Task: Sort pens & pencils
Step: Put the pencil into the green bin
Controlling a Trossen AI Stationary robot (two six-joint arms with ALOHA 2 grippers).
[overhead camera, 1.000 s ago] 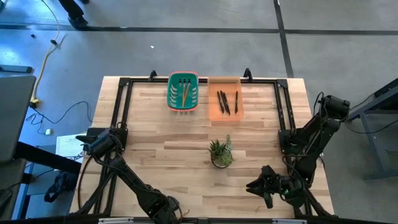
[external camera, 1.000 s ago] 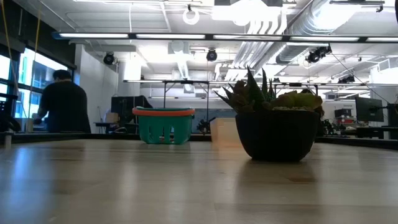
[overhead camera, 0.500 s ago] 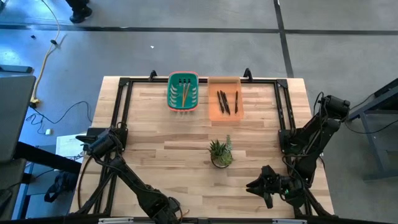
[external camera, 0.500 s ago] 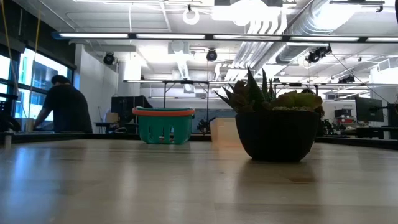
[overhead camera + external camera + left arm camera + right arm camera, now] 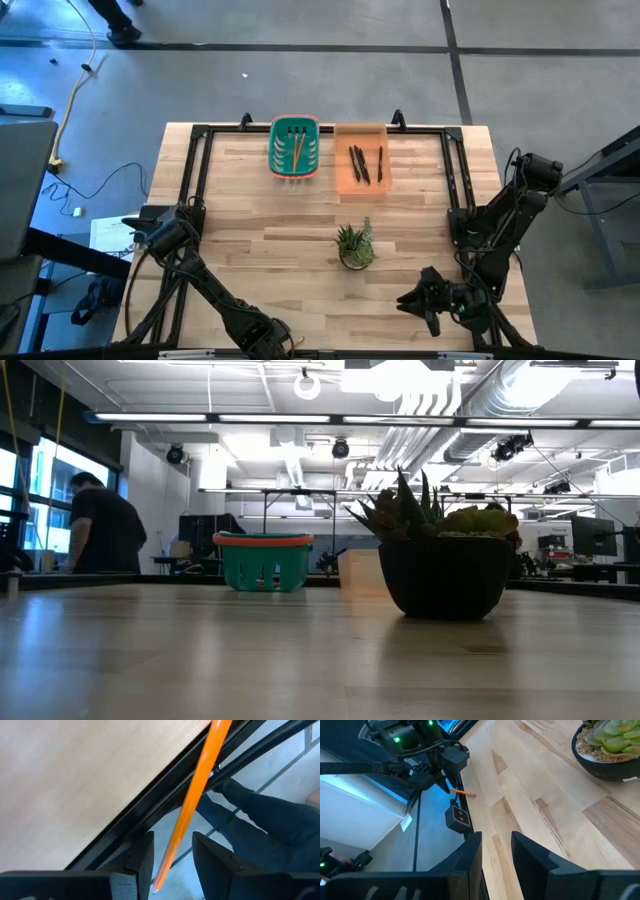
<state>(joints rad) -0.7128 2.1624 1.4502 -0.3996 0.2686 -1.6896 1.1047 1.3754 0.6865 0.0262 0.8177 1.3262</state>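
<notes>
The left gripper [image 5: 170,857] sits near the middle of the table's near edge, its two dark fingers parted around a thin orange wooden pencil [image 5: 192,802] that sticks out past the table's black edge rail; the right wrist view shows the same pencil [image 5: 462,793] lying across that edge. The right gripper [image 5: 496,851] waits raised at the near right edge, jaws parted and holding nothing. Farther out, a small potted succulent [image 5: 355,246] stands mid-table. At the far edge, the teal plastic basket with an orange rim [image 5: 275,150] already holds pencils, and the translucent orange tray [image 5: 345,180] beside it holds the slim black pens [image 5: 362,163]. By my reading, only the pencil between the left fingers remains to be delivered.
</notes>
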